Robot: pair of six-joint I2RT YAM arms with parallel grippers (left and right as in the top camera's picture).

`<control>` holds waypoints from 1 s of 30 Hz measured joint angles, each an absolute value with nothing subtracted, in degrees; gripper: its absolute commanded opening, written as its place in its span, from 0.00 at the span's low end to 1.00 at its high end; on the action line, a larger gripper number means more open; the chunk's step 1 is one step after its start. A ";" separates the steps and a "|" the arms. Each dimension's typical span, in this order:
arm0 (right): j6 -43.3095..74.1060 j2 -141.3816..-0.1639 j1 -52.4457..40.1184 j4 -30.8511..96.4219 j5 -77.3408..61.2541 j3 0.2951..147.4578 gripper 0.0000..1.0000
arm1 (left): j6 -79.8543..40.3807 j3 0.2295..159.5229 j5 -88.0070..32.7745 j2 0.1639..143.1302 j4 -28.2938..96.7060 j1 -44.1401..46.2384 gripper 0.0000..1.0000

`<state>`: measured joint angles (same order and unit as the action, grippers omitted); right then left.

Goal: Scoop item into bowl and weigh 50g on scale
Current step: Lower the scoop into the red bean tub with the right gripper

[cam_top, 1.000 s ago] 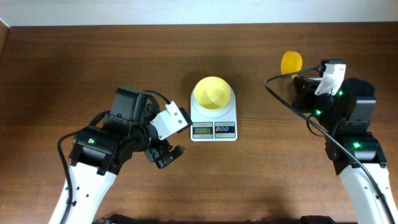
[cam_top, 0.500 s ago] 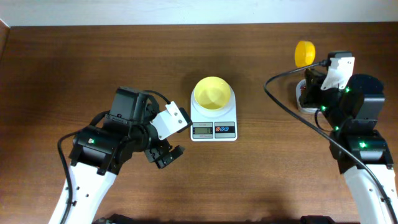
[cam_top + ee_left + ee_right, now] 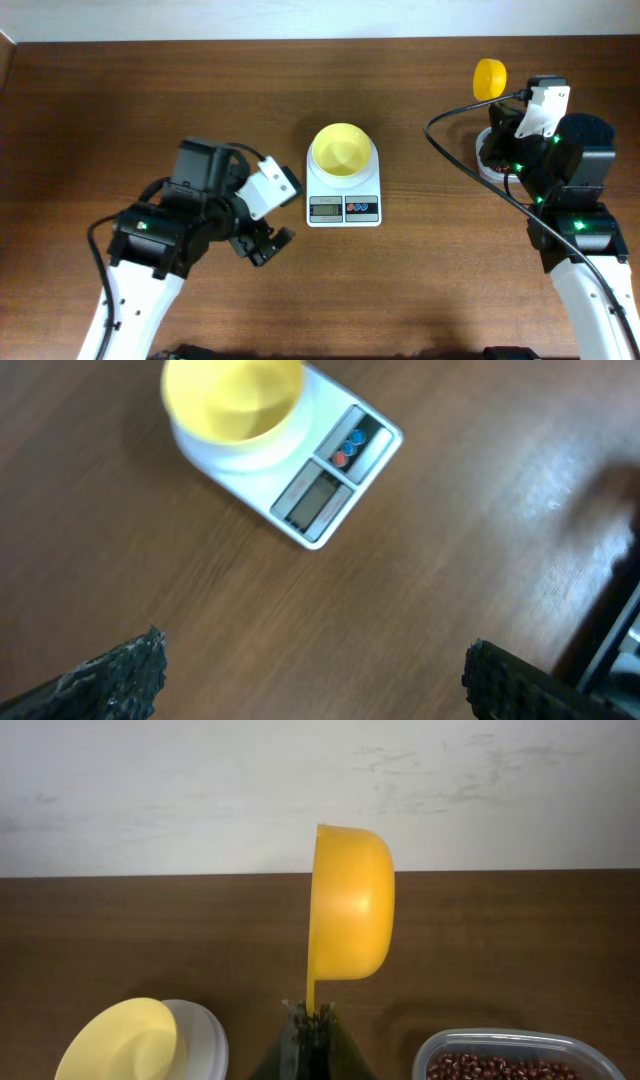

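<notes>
Left arm's gripper (image 3: 266,245) hovers over the dark brown wooden table (image 3: 90,100), left of centre. Its black ribbed fingers (image 3: 115,675) are spread as wide as they go, nothing between them, only bare wood below. It is near the scale's front-left corner, not touching it.

Centre: small white rounded-rectangular kitchen scale (image 3: 343,195) with a grey display and a dark button panel on its front edge. The digits are too small to read. The small round pale-yellow plastic bowl (image 3: 340,148) sits on the scale's platform, upright. No beans show in the part of its inside that is in view.

Right: the right arm's gripper (image 3: 310,1038) is clamped tight on the thin handle of a small yellow plastic scoop (image 3: 350,905). The scoop is held up in the air, tipped on edge, cup above the fingers, mouth facing left in the wrist view. Cannot tell what is inside it. From overhead the scoop (image 3: 489,77) is well right of the scale, near the table's far edge.

Below the right gripper, on its right in the wrist view, is a clear rounded-rectangular plastic tub (image 3: 500,1045) with the small dark red-brown beans (image 3: 490,1067) heaped inside. Overhead the tub is mostly hidden under the arm.
</notes>
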<state>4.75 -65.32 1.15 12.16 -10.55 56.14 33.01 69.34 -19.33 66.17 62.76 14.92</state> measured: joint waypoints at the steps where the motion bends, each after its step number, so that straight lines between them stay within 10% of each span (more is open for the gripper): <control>1: 4.78 -65.32 1.15 12.16 -10.55 56.14 0.04 | 32.16 69.34 -19.62 66.17 62.76 13.69 0.99; 30: 4.78 -65.32 1.15 14.35 -10.55 56.14 0.04 | 36.73 69.34 -19.55 66.17 64.07 10.41 0.99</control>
